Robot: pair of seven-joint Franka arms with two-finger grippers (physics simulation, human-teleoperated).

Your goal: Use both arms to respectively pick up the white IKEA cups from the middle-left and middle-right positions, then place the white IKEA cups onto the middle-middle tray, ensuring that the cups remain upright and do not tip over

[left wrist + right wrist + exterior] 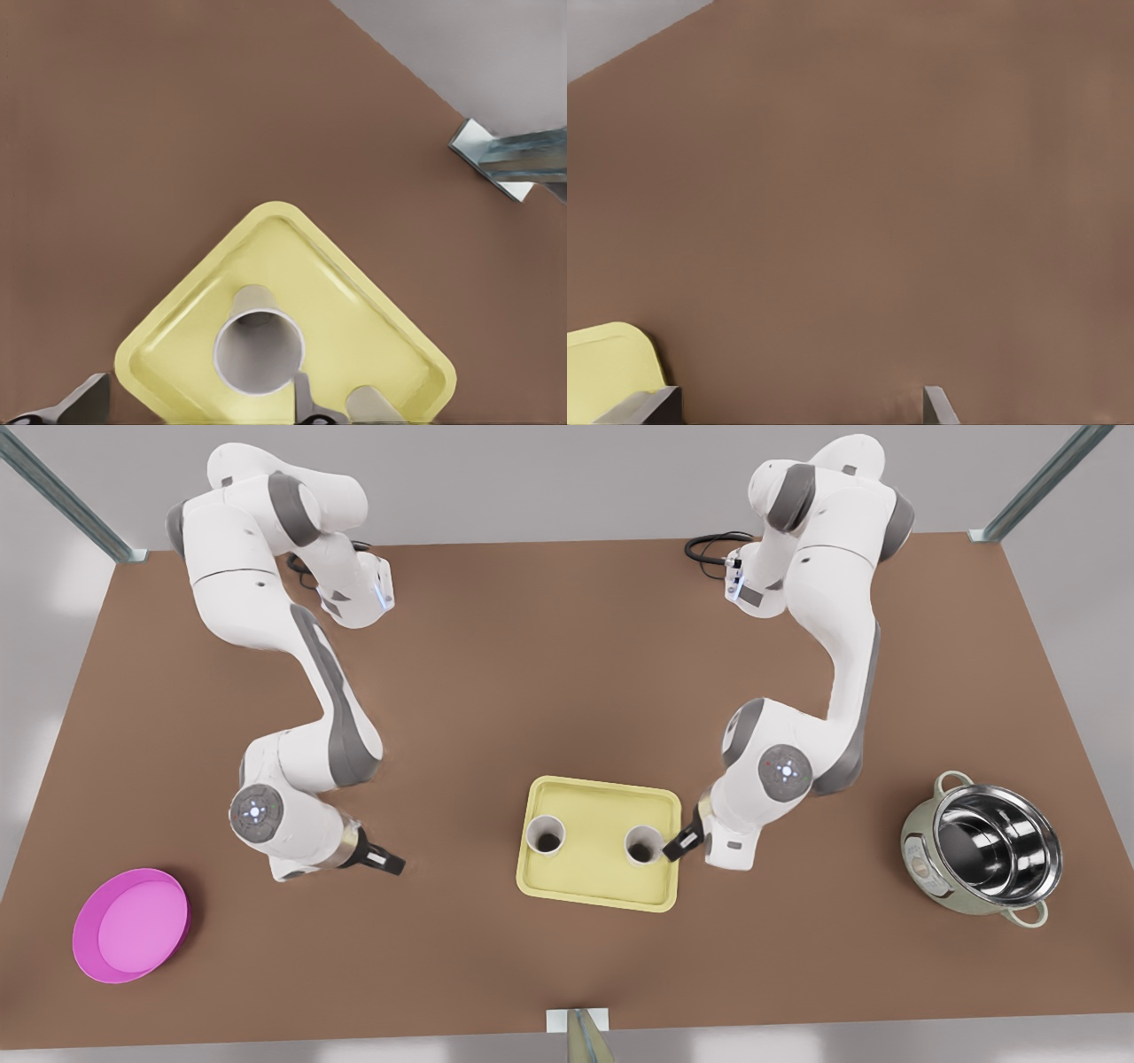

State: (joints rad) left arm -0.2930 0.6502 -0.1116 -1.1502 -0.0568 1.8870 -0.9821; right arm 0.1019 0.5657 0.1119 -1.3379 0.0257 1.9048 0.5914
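Note:
Two white IKEA cups stand upright on the pale yellow tray: one toward the front view's left, the other toward its right. My left gripper is on the arm at the front view's right, at the tray's edge beside the second cup. In the left wrist view this cup sits between the left gripper's open fingers, which are spread wider than it, and the other cup is beyond. My right gripper hangs open over bare table, well off the tray; in the right wrist view it holds nothing, with a tray corner nearby.
A magenta bowl lies near the front corner at the front view's left. A shiny steel pot stands at the right side. A metal post rises at the middle of the front edge. Bare brown table lies between the arms.

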